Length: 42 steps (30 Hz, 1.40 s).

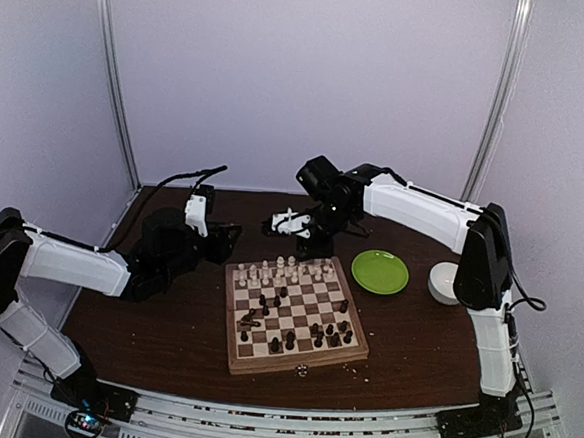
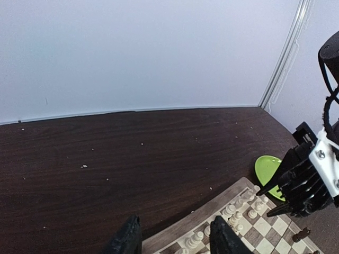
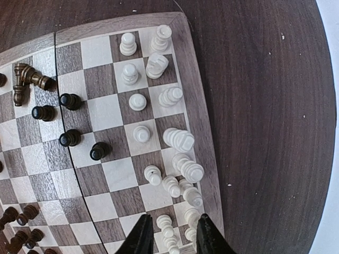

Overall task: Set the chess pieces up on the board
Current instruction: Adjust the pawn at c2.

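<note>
**Cream ranks close to formed, dark side unsorted**

Nearest the arm bases, the chessboard (image 1: 297,364) lies about mid-way across the dark tabletop (image 1: 154,335), turned slightly askew. Its near half carries the dark pieces (image 1: 320,333) in a loose scatter rather than in ranks. The right wrist view shows one brownish piece (image 3: 29,78) lying on its side by the board's fold. Several dark pawns (image 3: 70,100) stand on mid-board squares, so that side looks unsorted.

Farther back, the pale pieces (image 1: 280,269) stand upright in two crowded lines along the far edge. The cream side seems close to set (whether each piece is on its proper square I cannot tell).

The right hand (image 3: 175,219) hangs over one end of those pale lines, fingers pointing down and about half parted. Pale pieces show in the gap with board visible either side of them, and nothing looks clamped. My guess is that it is placed to lift or straighten one of the bunched pieces at that corner. They nearly touch there, so a finger could easily knock a neighbour.

The left hand (image 2: 175,222) sits low just off the board's far-left corner. Its fingers are also about half apart, with nothing between them. It is probably held there to stay out of the other arm's way.

To the right, a green plate (image 1: 379,272) lies just beside the board's far corner. A white bowl (image 1: 446,283) stands beyond the plate, by the right arm.
</note>
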Available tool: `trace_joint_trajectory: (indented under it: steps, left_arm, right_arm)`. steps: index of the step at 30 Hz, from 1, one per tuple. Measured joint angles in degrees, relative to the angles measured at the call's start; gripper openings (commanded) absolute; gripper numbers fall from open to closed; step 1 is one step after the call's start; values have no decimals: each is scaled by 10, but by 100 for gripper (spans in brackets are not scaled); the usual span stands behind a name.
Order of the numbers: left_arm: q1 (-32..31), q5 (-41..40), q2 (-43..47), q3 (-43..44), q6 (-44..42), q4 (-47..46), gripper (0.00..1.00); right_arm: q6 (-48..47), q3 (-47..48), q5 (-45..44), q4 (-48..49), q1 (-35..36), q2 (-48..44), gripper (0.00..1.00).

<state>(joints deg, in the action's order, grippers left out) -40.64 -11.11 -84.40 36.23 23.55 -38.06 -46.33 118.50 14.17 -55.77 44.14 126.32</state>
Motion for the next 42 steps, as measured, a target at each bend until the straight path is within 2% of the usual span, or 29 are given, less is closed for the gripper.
trace_joint_trajectory:
  steps: [10,17,42]
  left_arm:
    - [0,0,0,0,0,0,46]
    - [0,0,0,0,0,0,46]
    - [0,2,0,0,0,0,46]
  right_arm:
    - [-63,-31,0,5,5,6,34]
    - [-90,-35,-8,10,5,13,34]
    - [-110,-33,-42,32,6,57,36]
